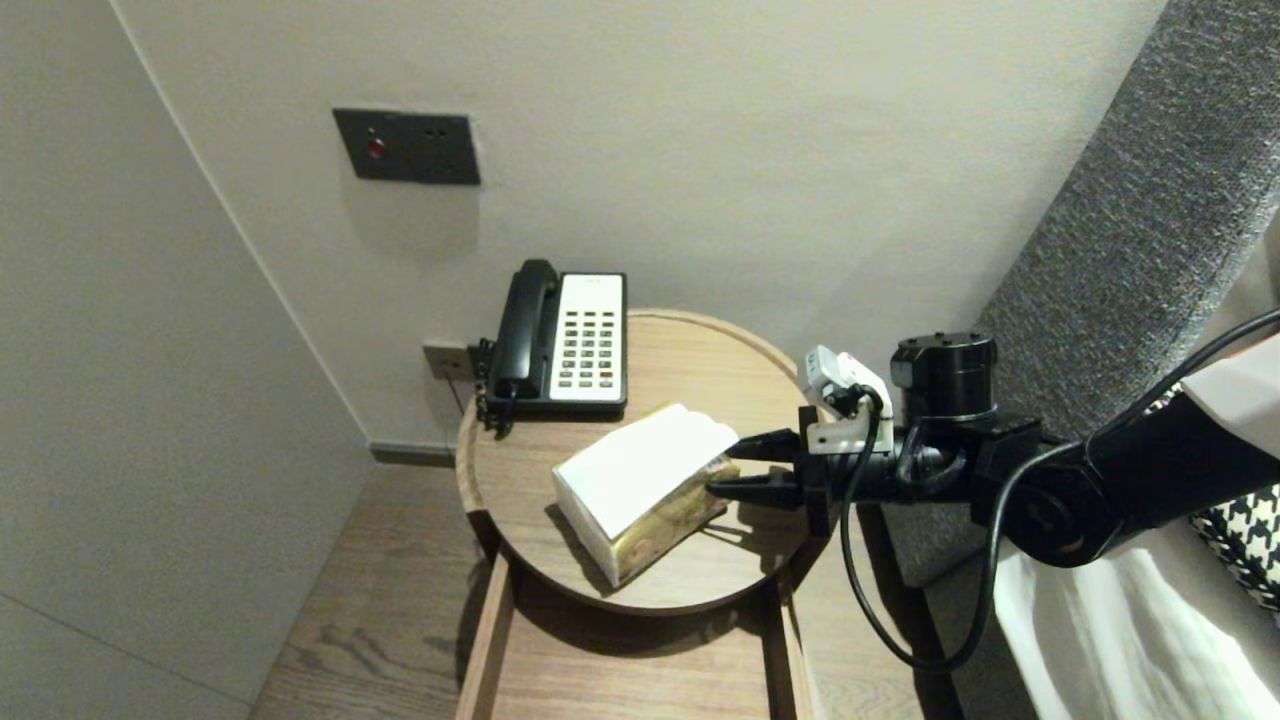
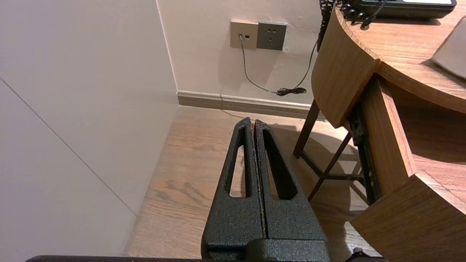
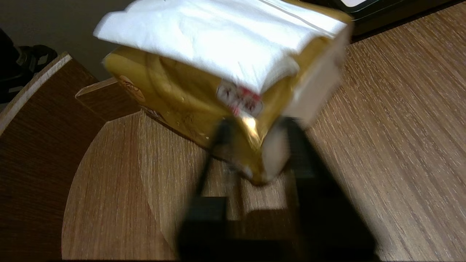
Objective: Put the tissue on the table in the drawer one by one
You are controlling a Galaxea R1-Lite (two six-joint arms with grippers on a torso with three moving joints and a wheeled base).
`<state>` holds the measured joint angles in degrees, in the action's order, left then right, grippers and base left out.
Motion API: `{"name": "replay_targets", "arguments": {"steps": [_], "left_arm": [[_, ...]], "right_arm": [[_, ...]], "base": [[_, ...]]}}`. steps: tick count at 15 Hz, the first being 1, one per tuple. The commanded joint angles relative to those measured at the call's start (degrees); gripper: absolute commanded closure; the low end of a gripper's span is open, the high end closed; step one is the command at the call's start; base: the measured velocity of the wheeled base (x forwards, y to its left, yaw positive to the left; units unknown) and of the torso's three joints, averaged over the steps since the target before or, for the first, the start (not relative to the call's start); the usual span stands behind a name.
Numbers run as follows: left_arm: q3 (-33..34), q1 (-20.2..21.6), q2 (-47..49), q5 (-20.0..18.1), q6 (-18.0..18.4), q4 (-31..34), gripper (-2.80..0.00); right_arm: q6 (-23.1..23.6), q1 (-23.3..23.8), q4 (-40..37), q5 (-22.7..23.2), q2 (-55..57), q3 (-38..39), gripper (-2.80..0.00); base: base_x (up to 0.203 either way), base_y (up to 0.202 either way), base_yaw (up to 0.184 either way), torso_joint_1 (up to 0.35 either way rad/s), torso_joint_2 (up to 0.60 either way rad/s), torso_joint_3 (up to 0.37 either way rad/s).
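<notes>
The right end effector [image 1: 735, 465] is clamped on a corner of the gold tissue pack [image 1: 640, 490], which lies on the round table [image 1: 690, 370]. The pack's red-white label [image 3: 240, 98] is unreadable. The left end effector [image 2: 253, 122] hangs over the floor [image 2: 189, 163], fingers together.

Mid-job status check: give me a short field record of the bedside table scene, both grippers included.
Right gripper: at the corner of the tissue pack nearest the arm
Pack: lying on the round wooden table, white tissue on top
Telephone: at the table's back edge, handset cradled
Left gripper: shut, parked low beside the table, above the floor
Drawer: pulled out under the table
</notes>
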<state>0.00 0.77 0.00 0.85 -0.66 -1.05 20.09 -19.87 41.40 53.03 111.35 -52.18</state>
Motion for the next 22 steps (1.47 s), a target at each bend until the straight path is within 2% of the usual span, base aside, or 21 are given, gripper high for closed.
{"name": "replay_targets", "arguments": {"steps": [1,7,9,11,13,17,19,20,22], "left_arm": [[0.0,0.0,-0.3,0.0,0.0,0.0,0.00],[0.0,0.0,-0.3,0.0,0.0,0.0,0.00],[0.0,0.0,-0.3,0.0,0.0,-0.1,0.00],[0.0,0.0,-0.3,0.0,0.0,-0.1,0.00],[0.0,0.0,-0.3,0.0,0.0,-0.1,0.00],[0.0,0.0,-0.3,0.0,0.0,0.0,0.00],[0.0,0.0,-0.3,0.0,0.0,0.0,0.00],[0.0,0.0,-0.3,0.0,0.0,0.0,0.00],[0.0,0.0,-0.3,0.0,0.0,-0.1,0.00]], "right_arm": [[0.2,0.0,0.1,0.1,-0.8,0.3,0.00],[0.2,0.0,-2.4,-3.4,-5.0,1.2,0.00],[0.2,0.0,-6.3,-4.4,-7.4,0.9,0.00],[0.2,0.1,-14.0,-5.8,-13.1,0.1,0.00],[0.2,0.2,-21.0,-9.1,-17.3,-0.2,0.00],[-0.2,0.3,-27.4,-12.6,-20.5,-1.6,0.00],[-2.9,0.1,-41.2,-19.5,-21.8,-8.6,0.00],[-5.6,0.0,-46.5,-23.0,-22.0,-12.5,0.00],[-14.5,-0.6,-54.8,-28.7,-20.8,-20.1,0.00]], "base": [[0.000,0.000,0.000,0.000,0.00,0.000],[0.000,0.000,0.000,0.000,0.00,0.000],[0.000,0.000,0.000,0.000,0.00,0.000],[0.000,0.000,0.000,0.000,0.00,0.000],[0.000,0.000,0.000,0.000,0.00,0.000],[0.000,0.000,0.000,0.000,0.00,0.000],[0.000,0.000,0.000,0.000,0.00,0.000],[0.000,0.000,0.000,0.000,0.00,0.000],[0.000,0.000,0.000,0.000,0.00,0.000]]}}
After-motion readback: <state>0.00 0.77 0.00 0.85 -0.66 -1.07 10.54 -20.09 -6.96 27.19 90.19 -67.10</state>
